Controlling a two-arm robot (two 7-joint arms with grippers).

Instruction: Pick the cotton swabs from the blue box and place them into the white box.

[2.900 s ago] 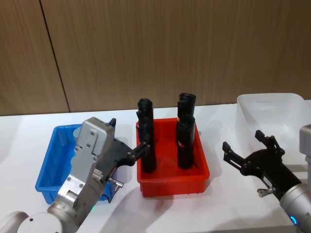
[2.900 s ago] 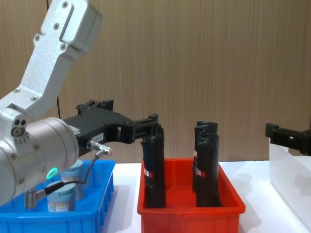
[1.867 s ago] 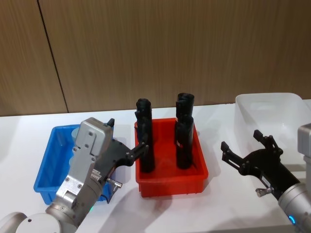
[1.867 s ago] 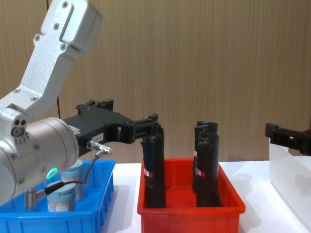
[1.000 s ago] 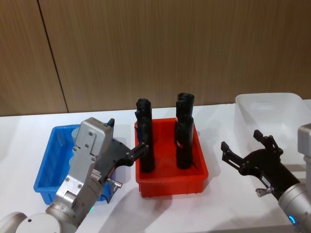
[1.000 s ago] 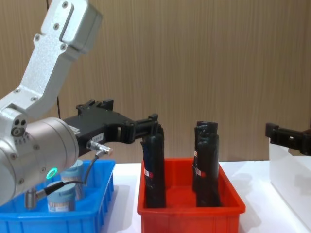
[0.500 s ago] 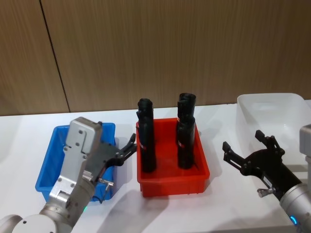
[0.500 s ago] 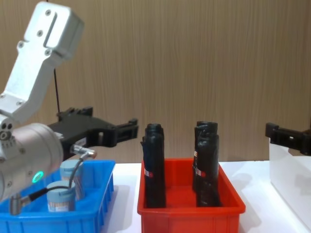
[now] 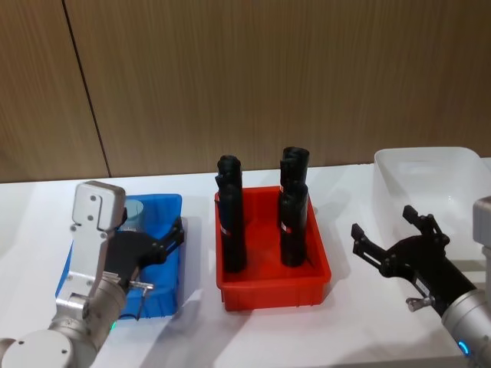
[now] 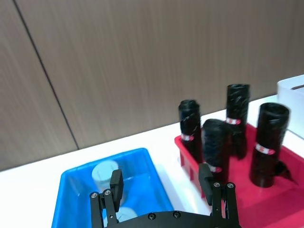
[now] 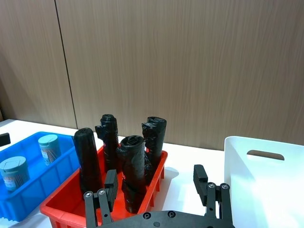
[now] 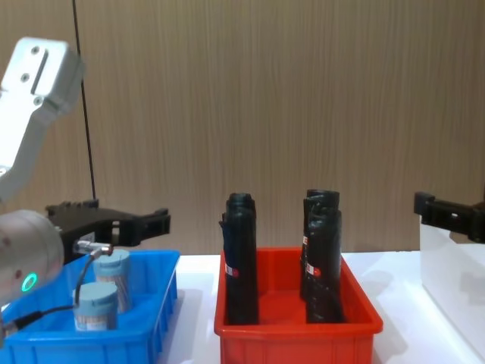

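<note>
We're on the cotton swabs [image 12: 95, 305]: two small round jars, clear-walled with pale blue lids and tan sticks packed inside. They stand upright, close together, in the blue box [image 12: 121, 345] on the robot's left. That box is shallow, glossy plastic with a rolled rim.

The left end effector [image 9: 175, 234] hangs over the box's right half, above the jars. Its black fingers are spread wide and hold nothing.

Just right of the blue box, with a narrow strip of white counter [image 9: 345, 314] between, sits the red bin [image 9: 272, 284]. Four black rolls [image 9: 230, 222] stand in it, rising well above its rim.

Over on the right, the white box [image 9: 430, 180] is milky and straight-walled, taller than both bins. Its top is open, and the right wrist view shows a handle cut-out.

The right end effector [image 9: 391, 230] hovers over the bare counter between red bin and white box, fingers spread and empty.
</note>
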